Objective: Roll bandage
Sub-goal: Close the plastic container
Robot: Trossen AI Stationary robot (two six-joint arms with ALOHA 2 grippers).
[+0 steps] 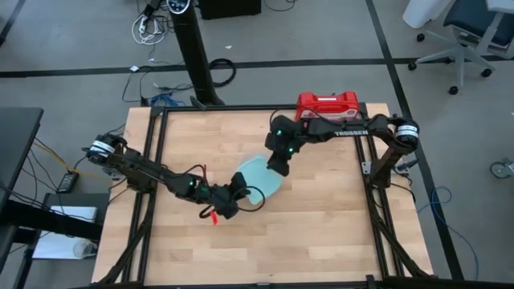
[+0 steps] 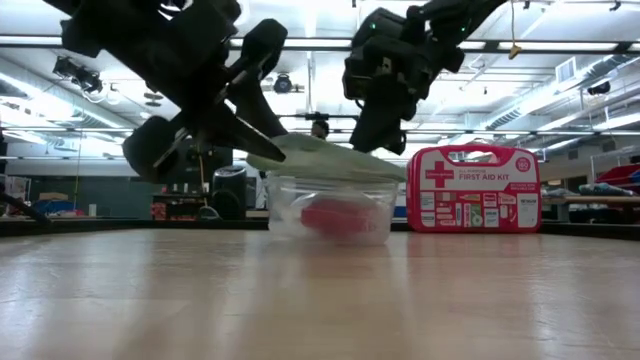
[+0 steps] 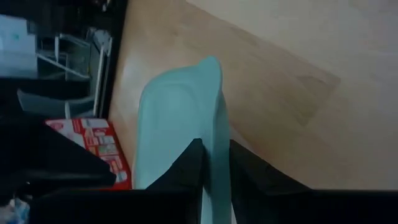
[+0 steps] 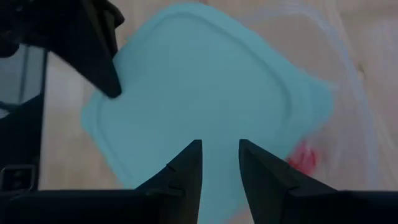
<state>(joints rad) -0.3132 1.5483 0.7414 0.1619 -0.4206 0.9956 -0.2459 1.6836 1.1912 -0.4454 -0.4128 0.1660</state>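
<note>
A pale blue square lid (image 1: pixel 261 177) hangs tilted over a clear plastic container (image 2: pixel 330 210). The red bandage (image 2: pixel 335 218) lies rolled inside that container and shows red through its wall (image 4: pixel 303 158). My left gripper (image 3: pixel 214 144) is shut on the lid's left edge. My right gripper (image 4: pixel 220 144) hovers over the lid's far right part (image 1: pixel 275 167), its fingers a little apart with nothing between them. Whether they touch the lid's top, I cannot tell. My left gripper pinches the lid's rim (image 3: pixel 214 124) between its two fingers, one on each face, at the side toward the table's left. The fingers (image 4: pixel 99 56) come slanting down from the table's left. The lid is tilted, its held side raised above the container.
The red first-aid case (image 1: pixel 327 104) stands at the table's far edge, behind my right arm. A small red piece (image 1: pixel 213 217) hangs from my left gripper. Bare wood spreads toward the near edge and the right.
</note>
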